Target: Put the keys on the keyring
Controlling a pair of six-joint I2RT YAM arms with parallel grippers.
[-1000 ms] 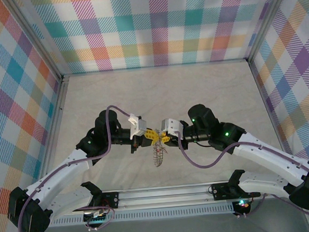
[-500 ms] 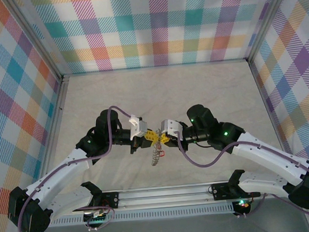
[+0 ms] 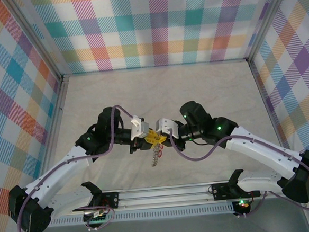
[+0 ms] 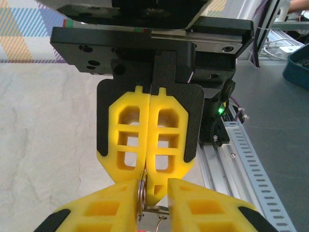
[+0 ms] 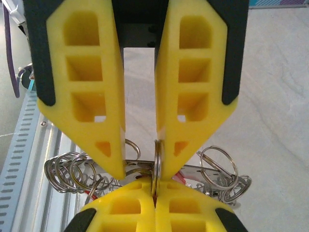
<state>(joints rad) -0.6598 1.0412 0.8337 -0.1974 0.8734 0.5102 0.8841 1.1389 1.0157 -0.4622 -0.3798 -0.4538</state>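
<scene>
Over the table's near middle my two grippers meet tip to tip. My right gripper is shut on one edge-on ring of the keyring. The keyring's grey coiled loops hang below the fingers. My left gripper faces it with its jaws slightly parted. That same ring rests against one left finger, with a gap to the other. Of the keys I see only thin red slivers among the loops.
The slotted aluminium rail with the arm bases runs along the near edge. Purple cables loop off both wrists. Plaid walls close in the pale table on three sides.
The left jaws have parted from shut and the right jaws have closed on the ring. Both grippers barely moved, and the hanging loops stayed below them.
</scene>
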